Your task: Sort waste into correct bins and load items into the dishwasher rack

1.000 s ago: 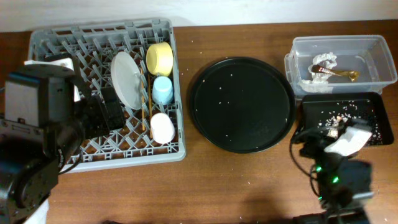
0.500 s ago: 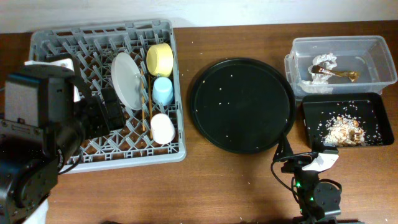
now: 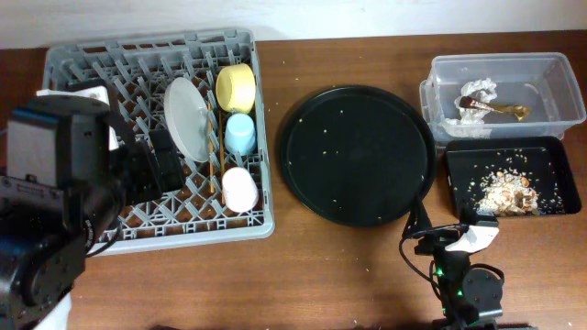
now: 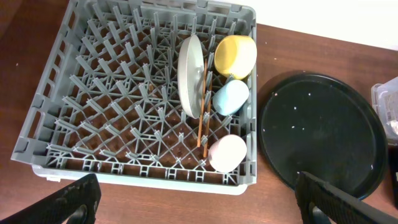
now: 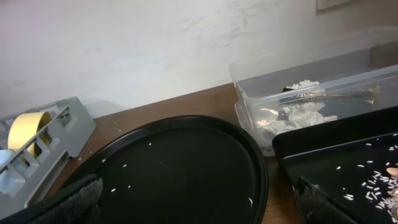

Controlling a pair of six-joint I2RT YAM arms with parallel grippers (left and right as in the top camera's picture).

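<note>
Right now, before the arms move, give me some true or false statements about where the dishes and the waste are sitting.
The white plate stands on edge in the dishwasher rack. True.
The yellow bowl sits on the round black tray. False: it is in the rack, not on that tray.
The crumpled napkins lie in the clear tub. True.
The food leftovers are in the clear tub. False: they lie in the shallow black tray.
The blue cup lies between the yellow bowl and the pink cup. True.
</note>
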